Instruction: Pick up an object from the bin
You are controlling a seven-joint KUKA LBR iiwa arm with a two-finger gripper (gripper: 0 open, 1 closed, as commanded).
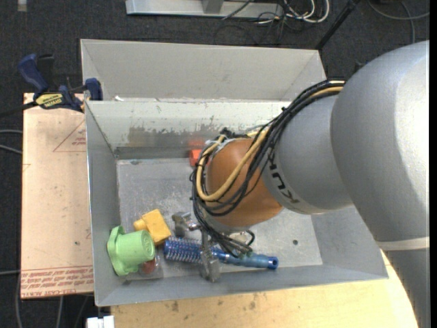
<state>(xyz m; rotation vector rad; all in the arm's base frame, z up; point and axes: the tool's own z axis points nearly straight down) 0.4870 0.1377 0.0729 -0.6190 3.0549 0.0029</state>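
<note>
The hand [210,264] is down at a blue brush [183,251] near a green cup [130,250]. You cannot tell if it squeezes.

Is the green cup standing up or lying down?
Lying down. The green cup rests on its side in the lower left corner of the bin, right next to the yellow block.

— What colours are in the bin [102,156]?
— It's grey metal. Inside are a light green cup [130,250], a yellow block [153,225], a blue bristled brush [181,250] and a small orange piece [195,157].
— And the arm [382,135]?
— Silver-grey, with an orange-brown cover [235,183] and yellow and black cables [300,101].
</note>
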